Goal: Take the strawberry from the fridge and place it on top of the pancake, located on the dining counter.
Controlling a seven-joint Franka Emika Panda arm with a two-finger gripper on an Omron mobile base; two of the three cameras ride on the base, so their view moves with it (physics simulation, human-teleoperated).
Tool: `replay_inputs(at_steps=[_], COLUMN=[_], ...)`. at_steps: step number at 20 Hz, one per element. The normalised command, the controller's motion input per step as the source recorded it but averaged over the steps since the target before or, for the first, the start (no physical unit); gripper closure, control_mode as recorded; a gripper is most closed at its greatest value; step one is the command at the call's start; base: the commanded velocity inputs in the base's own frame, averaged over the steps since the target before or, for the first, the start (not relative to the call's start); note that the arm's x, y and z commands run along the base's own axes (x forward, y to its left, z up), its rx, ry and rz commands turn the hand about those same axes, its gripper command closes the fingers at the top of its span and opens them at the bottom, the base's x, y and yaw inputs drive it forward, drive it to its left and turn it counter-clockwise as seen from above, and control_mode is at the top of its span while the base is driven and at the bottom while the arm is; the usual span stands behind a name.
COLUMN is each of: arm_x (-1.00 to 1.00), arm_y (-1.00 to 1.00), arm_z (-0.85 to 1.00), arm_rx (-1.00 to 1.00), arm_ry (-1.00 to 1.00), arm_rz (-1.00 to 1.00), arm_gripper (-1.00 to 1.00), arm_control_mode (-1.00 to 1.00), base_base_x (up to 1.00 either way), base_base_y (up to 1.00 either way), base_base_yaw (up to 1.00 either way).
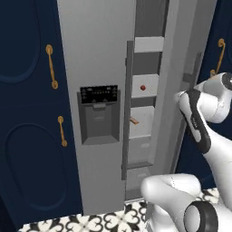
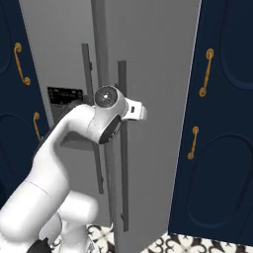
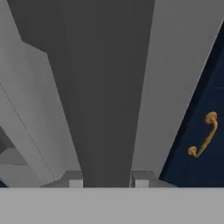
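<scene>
Before the tall grey fridge (image 1: 97, 54), flanked by navy cabinets (image 1: 27, 136) with brass handles (image 1: 51, 66), the white arm (image 2: 59, 148) reaches forward so that its hand meets the long dark handle of the right-hand door (image 2: 122, 148). That door stands slightly ajar, a narrow gap in the left base view exposing the pale shelves (image 1: 144, 131) inside, which suggests the robot is working the door wider to get at the food. From the hand view, the gripper (image 3: 108, 183) is clamped narrow around the dark handle bar (image 3: 107, 109), its two grey fingertips (image 3: 75, 179) flanking the bar on either side, a grasp suited to pulling rather than picking. The black-panelled dispenser (image 1: 99, 115) sits on the left door, untouched. Deep in the gap, on an upper shelf, the strawberry (image 1: 142, 87) shows as a tiny red dot, well apart from the hand and too far behind the door edge to be reached yet. One shelf lower lies a small thin orange item (image 1: 134, 121), which is no part of the job. By this reckoning the task is in its opening step.
</scene>
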Motion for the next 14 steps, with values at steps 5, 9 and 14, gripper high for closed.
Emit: replay_inputs(at_steps=[5, 9, 14], arm_x=[-1.0, -1.0, -0.47], arm_y=[-1.0, -0.96, 0.01], arm_z=[-0.09, -0.04, 0.0], arm_rx=[0.09, 0.09, -0.03], arm_ry=[0.05, 0.01, 0.15], arm_rz=[-0.13, -0.17, -0.12], arm_gripper=[-1.0, -1.0, -1.0], arm_control_mode=[-1.0, -1.0, -1.0], base_base_x=[0.0, 0.0, 0.0], base_base_y=[0.0, 0.0, 0.0], base_base_yaw=[0.0, 0.0, 0.0])
